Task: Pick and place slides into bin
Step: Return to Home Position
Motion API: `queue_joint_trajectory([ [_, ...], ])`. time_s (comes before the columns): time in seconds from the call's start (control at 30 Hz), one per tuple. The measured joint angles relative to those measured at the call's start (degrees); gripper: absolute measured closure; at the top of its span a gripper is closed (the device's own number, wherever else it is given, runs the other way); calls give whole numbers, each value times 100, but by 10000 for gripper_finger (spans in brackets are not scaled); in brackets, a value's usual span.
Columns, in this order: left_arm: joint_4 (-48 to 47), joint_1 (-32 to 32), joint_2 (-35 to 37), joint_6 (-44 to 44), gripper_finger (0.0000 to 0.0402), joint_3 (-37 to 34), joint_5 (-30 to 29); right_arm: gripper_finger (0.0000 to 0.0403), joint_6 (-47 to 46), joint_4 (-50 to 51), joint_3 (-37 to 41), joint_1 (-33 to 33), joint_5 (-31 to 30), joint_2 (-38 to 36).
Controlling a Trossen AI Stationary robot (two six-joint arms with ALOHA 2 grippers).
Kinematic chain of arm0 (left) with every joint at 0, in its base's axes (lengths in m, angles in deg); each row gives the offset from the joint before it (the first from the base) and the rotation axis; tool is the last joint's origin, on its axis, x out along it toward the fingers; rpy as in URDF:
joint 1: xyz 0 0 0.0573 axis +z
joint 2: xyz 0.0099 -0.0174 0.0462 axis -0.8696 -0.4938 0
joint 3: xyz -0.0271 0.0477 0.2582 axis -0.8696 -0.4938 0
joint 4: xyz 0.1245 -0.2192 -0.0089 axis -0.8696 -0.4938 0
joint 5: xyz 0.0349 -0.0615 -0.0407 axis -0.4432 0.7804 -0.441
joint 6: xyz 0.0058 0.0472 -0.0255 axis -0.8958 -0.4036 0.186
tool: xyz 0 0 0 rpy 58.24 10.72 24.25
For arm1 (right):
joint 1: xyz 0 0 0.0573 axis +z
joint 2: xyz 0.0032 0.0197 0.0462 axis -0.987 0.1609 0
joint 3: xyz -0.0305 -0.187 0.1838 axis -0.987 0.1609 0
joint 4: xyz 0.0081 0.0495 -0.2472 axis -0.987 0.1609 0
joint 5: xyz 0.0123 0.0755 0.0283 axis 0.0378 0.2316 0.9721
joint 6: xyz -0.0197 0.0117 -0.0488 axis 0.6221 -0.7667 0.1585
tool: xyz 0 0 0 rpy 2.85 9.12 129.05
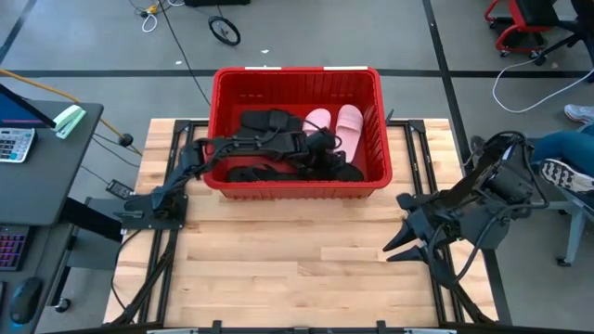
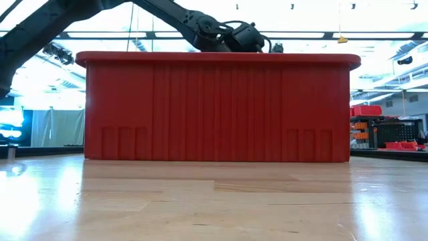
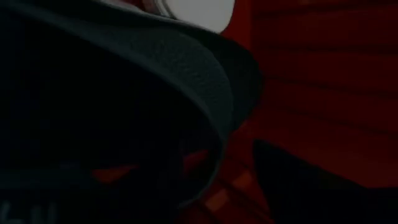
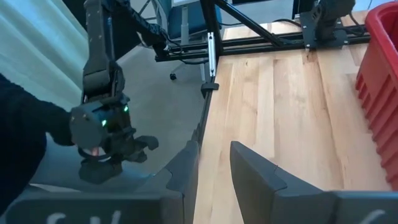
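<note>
Since every one of the slides in sight already lies inside the red bin (image 1: 297, 72) at the middle of the far edge of the worktop (image 1: 297, 278) — the pale pink pair (image 1: 334, 125) toward its right end, the black slides (image 1: 264, 122) heaped beside them — nothing looks left to pick. They look light and bendy, best pinched across the broad strap or at a sole edge. The left gripper (image 1: 329, 148) hangs inside the bin close over a black slide, and I cannot tell whether it is parted or closed; the right gripper (image 1: 393, 225) waits at the worktop's right edge — fingers slightly apart, holding nothing.
</note>
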Motion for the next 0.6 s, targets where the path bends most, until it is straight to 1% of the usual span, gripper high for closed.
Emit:
queue_joint_trajectory([
  [0.17, -110, 136, 177, -54, 203, 7, -26, 303, 1, 41, 0, 21, 4, -2],
  [0.33, -665, 236, 324, -428, 220, 4, -215, 303, -28, 201, 0, 21, -1, -2],
  [0.5, -1161, 254, 567, -864, 231, 2, -306, 303, -506, 697, 0, 21, -67, -41],
  [0.6, -1162, 212, 870, -1220, 234, 1, -397, 303, -832, 1218, 0, 19, -328, -117],
])
